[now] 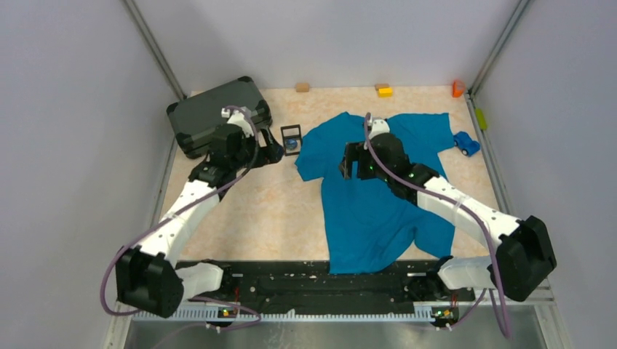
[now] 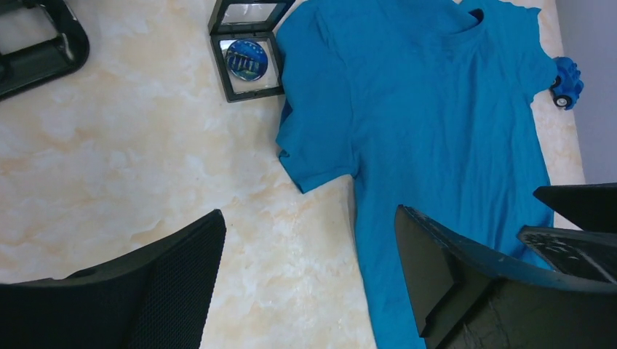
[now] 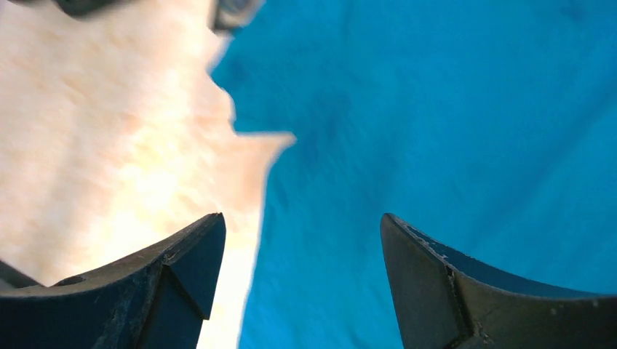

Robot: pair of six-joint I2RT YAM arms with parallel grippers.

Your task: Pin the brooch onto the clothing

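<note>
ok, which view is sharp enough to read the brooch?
Left wrist: sharp, brooch crisp in its black frame. Right wrist: smeared by blur, only the T-shirt colour reads. Top external: evenly lit, but the brooch is a speck.

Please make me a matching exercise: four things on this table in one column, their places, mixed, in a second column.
1 round dark blue-grey brooch
2 large teal-blue fabric T-shirt
3 dark grey hard case
4 bright blue toy car

A far left corner
B beside a sleeve, right side
C inside the black square frame
D spread flat below the right gripper

Pairs: 1-C, 2-D, 3-A, 4-B
</note>
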